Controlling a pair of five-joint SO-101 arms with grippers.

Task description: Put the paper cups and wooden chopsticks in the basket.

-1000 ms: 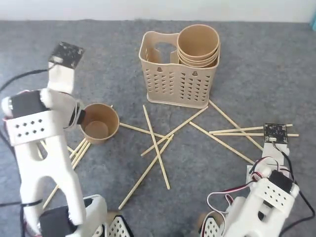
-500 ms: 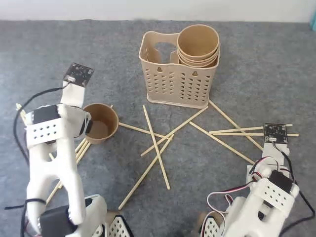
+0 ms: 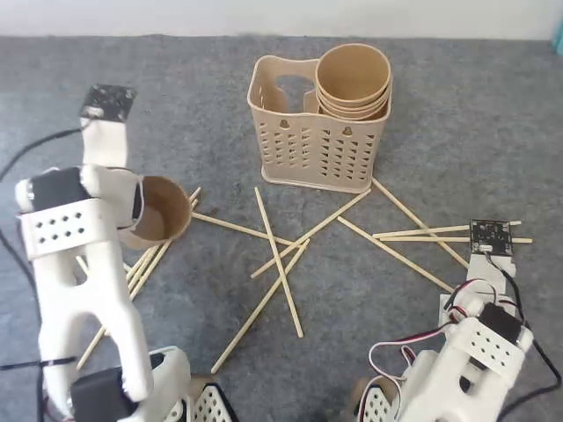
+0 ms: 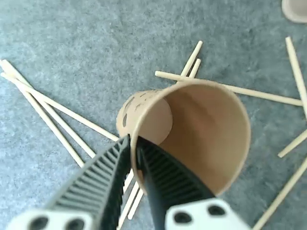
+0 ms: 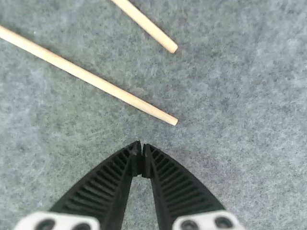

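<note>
My left gripper [image 4: 134, 144] is shut on the rim of a brown paper cup [image 4: 204, 125], one finger inside and one outside. In the high view this cup [image 3: 164, 209] hangs tilted, mouth toward the basket, at the left over the grey mat. The beige slotted basket [image 3: 308, 149] stands at the back centre with stacked paper cups [image 3: 354, 75] in its right half. Wooden chopsticks [image 3: 278, 260] lie crossed in the middle, with more at the right [image 3: 440, 234]. My right gripper [image 5: 142, 159] is shut and empty, low over the mat near two chopstick ends [image 5: 91, 77].
A bundle of chopsticks [image 3: 141, 268] lies under and beside the left arm, also seen below the held cup [image 4: 57, 115]. The right arm's base [image 3: 479, 347] sits at the front right. Open mat lies between the cup and the basket.
The left arm has swung back and to the left, and the cup has gone from sitting upright to tilted in the gripper. The right arm has not moved.
</note>
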